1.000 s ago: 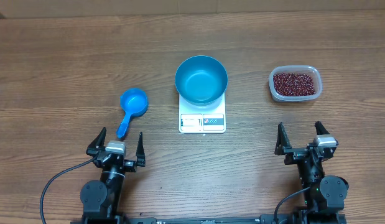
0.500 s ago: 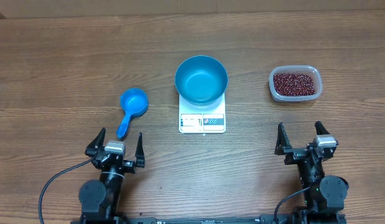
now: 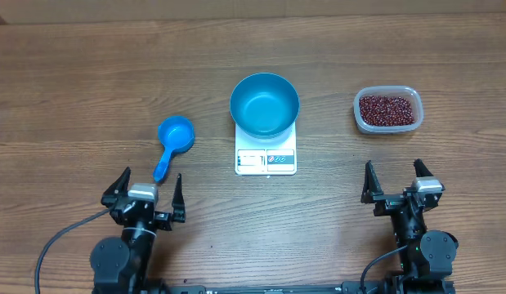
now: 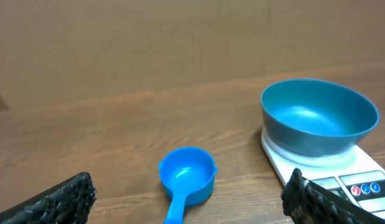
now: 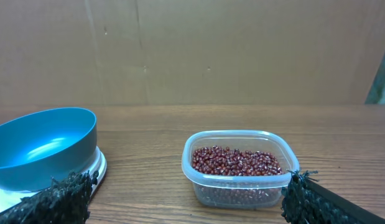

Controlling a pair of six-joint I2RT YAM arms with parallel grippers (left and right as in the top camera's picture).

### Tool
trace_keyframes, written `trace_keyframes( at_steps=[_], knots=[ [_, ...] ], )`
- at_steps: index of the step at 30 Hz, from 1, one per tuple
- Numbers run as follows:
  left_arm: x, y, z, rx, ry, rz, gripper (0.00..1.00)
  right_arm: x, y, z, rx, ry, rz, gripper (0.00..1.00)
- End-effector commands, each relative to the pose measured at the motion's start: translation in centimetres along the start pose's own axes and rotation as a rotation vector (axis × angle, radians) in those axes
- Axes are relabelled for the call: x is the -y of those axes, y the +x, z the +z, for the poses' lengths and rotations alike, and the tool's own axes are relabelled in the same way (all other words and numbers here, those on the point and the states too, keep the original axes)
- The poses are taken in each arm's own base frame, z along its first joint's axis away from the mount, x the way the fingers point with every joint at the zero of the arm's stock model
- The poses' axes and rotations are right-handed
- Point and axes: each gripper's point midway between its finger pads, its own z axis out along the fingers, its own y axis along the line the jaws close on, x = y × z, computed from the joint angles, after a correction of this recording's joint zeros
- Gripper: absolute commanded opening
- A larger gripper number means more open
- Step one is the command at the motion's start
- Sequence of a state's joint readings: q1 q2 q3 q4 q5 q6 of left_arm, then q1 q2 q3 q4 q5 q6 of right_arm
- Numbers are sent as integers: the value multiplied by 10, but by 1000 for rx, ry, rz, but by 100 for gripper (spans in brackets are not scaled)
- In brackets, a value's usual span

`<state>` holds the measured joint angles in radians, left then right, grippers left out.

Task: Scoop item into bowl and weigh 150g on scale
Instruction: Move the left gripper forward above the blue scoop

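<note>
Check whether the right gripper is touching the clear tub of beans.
Apart. In the overhead view, a strip of bare table separates the open right gripper from the clear tub.

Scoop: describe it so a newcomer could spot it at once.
Find the white scale carrying the blue bowl at centre. The scoop lies alone to its left. It is the only small, bright blue thing with a handle.
</note>
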<state>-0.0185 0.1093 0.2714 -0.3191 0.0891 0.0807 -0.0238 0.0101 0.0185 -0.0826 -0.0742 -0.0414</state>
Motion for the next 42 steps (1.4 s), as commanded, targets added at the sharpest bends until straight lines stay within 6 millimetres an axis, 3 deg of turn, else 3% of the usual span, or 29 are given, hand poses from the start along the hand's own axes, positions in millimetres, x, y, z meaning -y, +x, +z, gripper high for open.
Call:
trace_keyframes(
  at_steps=[1, 11, 24, 32, 42],
  knots=[
    [-7, -20, 2, -38, -26, 27, 100, -1, 2, 0, 1, -6, -13, 100],
    [-13, -48, 35, -315, 5, 24, 100, -1, 2, 0, 1, -6, -13, 100],
    [-16, -23, 94, -743, 54, -11, 100, -1, 2, 0, 1, -6, -13, 100],
    [-18, -24, 111, -847, 68, -21, 100, -1, 2, 0, 1, -6, -13, 100],
    [-18, -32, 119, -930, 85, -32, 100, -1, 2, 0, 1, -6, -13, 100]
  ],
)
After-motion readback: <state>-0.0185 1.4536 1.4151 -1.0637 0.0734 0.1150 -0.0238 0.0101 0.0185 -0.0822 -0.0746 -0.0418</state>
